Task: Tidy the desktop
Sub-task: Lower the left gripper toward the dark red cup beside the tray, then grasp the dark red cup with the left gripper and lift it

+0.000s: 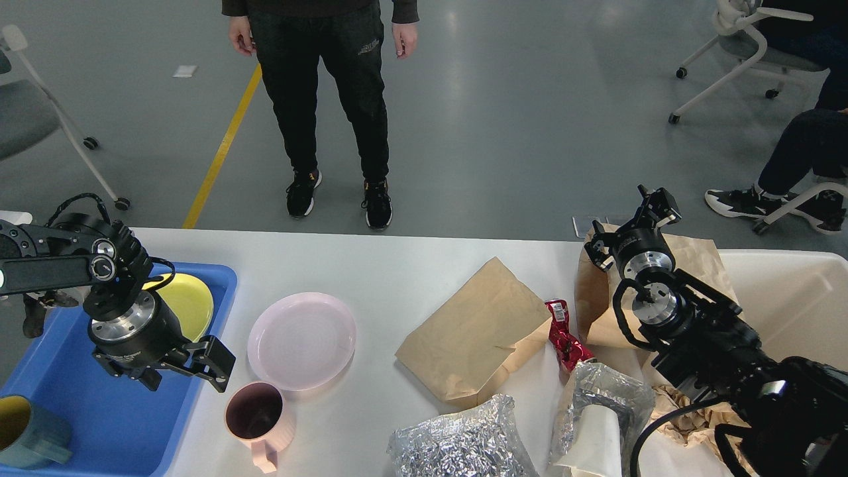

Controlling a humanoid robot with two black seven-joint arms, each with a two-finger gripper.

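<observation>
Grey workshop flooring frames the white desktop (397,278), which spans the foreground strewn with crockery, paper bags and foil. Just left of the pink mug (255,417), the left gripper (185,371) hangs over the blue tray's (99,424) edge, fingers spread and empty. Picking up the mug looks like the step in hand; lowering over its rim comes next. Whether the right gripper (633,222) is parted cannot be told.

This looks like a lab or open test hall. A polished grey floor (503,119) carries a yellow line (222,149), with wheeled office chairs (735,53) and a standing onlooker (324,99).
</observation>
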